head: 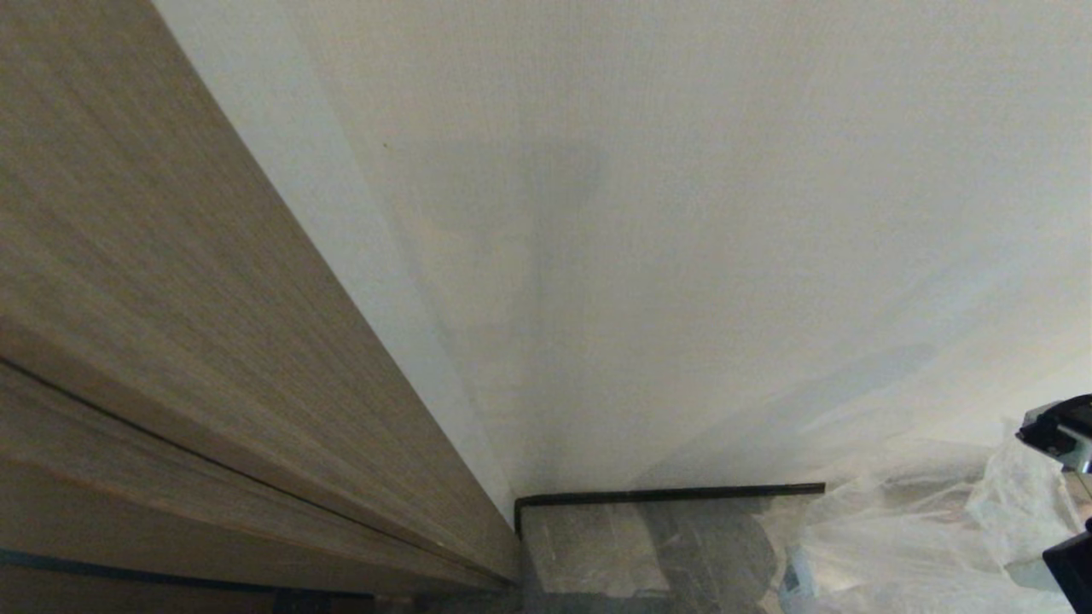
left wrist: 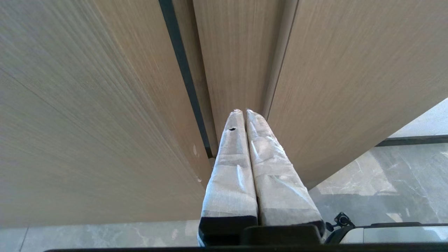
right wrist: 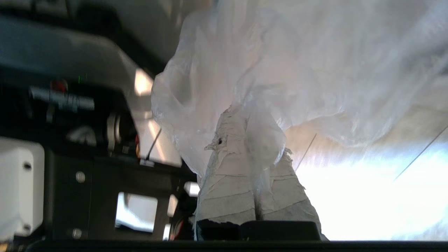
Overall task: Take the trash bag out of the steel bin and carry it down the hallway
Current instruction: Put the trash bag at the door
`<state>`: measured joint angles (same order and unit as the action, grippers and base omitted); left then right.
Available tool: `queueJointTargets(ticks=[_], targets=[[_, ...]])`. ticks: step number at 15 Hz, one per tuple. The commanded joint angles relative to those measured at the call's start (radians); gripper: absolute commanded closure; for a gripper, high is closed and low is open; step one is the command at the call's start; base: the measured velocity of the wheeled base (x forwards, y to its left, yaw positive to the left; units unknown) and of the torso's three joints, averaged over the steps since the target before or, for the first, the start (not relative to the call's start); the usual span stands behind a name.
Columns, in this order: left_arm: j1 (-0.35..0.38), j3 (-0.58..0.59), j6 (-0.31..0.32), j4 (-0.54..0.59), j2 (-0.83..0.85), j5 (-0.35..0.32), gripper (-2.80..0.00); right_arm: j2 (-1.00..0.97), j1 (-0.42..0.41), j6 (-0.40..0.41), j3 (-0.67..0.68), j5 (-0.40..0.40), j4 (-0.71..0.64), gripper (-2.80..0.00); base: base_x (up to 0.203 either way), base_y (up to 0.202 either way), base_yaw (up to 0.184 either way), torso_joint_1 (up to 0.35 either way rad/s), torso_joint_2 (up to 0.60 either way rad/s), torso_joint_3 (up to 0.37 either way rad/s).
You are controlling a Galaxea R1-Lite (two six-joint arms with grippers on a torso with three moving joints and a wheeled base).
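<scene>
The trash bag [head: 896, 529], thin, clear and crinkled, bunches at the lower right of the head view, over the hallway's grey tiled floor [head: 589, 546]. In the right wrist view the trash bag [right wrist: 315, 70] billows past my right gripper [right wrist: 250, 129], whose taped fingers are shut on a fold of its plastic. My right arm [head: 1058, 431] shows at the right edge of the head view. My left gripper [left wrist: 244, 112] is shut with nothing in it, pointing at wood panels. The steel bin is out of view.
A tall wood-grain panel [head: 171, 341] stands close on the left. A white wall [head: 682, 213] with a black baseboard [head: 665, 493] is straight ahead. My own dark base [right wrist: 87, 175] sits beside the bag in the right wrist view.
</scene>
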<state>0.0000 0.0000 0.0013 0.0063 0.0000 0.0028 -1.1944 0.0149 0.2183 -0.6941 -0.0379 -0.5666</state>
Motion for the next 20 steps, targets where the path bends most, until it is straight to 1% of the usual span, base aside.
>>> queueJointTargets(ticks=[1,3,6,7,10,13,16,18,20], targets=[[0.0,0.0,0.0,0.0,0.0,0.0,0.0,-0.069,0.002,0.003,0.019,-0.002,0.0,0.0,0.0,0.0,0.0,0.0,0.0,0.0],[0.0,0.0,0.0,0.0,0.0,0.0,0.0,-0.12,0.025,0.007,0.013,-0.001,0.005,0.0,0.0,0.0,0.0,0.0,0.0,0.0],[0.0,0.0,0.0,0.0,0.0,0.0,0.0,-0.188,0.036,0.007,0.026,0.006,0.145,0.0,0.0,0.0,0.0,0.0,0.0,0.0],[0.0,0.0,0.0,0.0,0.0,0.0,0.0,-0.211,0.036,0.007,0.033,0.022,0.19,0.0,0.0,0.0,0.0,0.0,0.0,0.0],[0.0,0.0,0.0,0.0,0.0,0.0,0.0,-0.26,0.033,0.006,0.071,0.045,0.281,0.0,0.0,0.0,0.0,0.0,0.0,0.0],[0.0,0.0,0.0,0.001,0.0,0.0,0.0,-0.306,0.033,0.006,0.138,0.095,0.423,0.0,0.0,0.0,0.0,0.0,0.0,0.0],[0.0,0.0,0.0,0.001,0.0,0.0,0.0,-0.369,0.036,0.011,0.186,0.108,0.582,0.0,0.0,0.0,0.0,0.0,0.0,0.0],[0.0,0.0,0.0,0.0,0.0,0.0,0.0,-0.433,0.056,0.012,0.211,0.148,0.695,0.0,0.0,0.0,0.0,0.0,0.0,0.0],[0.0,0.0,-0.001,0.0,0.0,0.0,0.0,-0.5,0.078,0.012,0.227,0.165,0.824,0.0,0.0,0.0,0.0,0.0,0.0,0.0]])
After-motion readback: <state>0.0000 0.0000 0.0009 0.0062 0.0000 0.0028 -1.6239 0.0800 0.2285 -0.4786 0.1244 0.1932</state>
